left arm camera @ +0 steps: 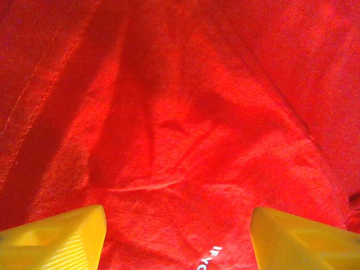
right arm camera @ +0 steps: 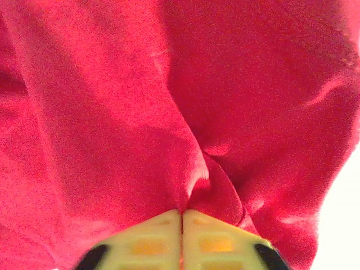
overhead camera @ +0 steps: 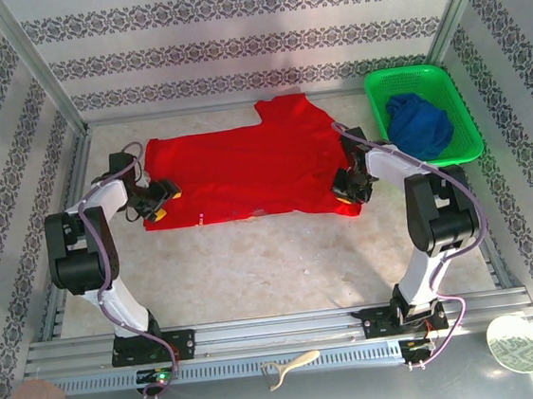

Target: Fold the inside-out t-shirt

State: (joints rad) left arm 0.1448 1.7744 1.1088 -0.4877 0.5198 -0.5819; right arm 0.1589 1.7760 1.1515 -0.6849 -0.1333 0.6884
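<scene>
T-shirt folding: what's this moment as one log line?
t-shirt folded in half lengthwise | left gripper open above it | right gripper pinching a fold

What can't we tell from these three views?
Left wrist: white lettering on the t-shirt, cut off by the bottom edge, unreadable.
Right wrist: how many cloth layers the right gripper pinches; its fingers hide the fold.
Top: blue garment in the green basket, bunched up, type unclear.

The pale, mottled flat table (overhead camera: pixel 283 264) carries two items directly. A bright red short-sleeved cloth t-shirt (overhead camera: pixel 245 173) lies folded lengthwise across its far half, some white lettering showing, with its near right corner bunched. A green rectangular plastic basket (overhead camera: pixel 407 72) sits in the far right corner, near the shirt's right edge.
</scene>
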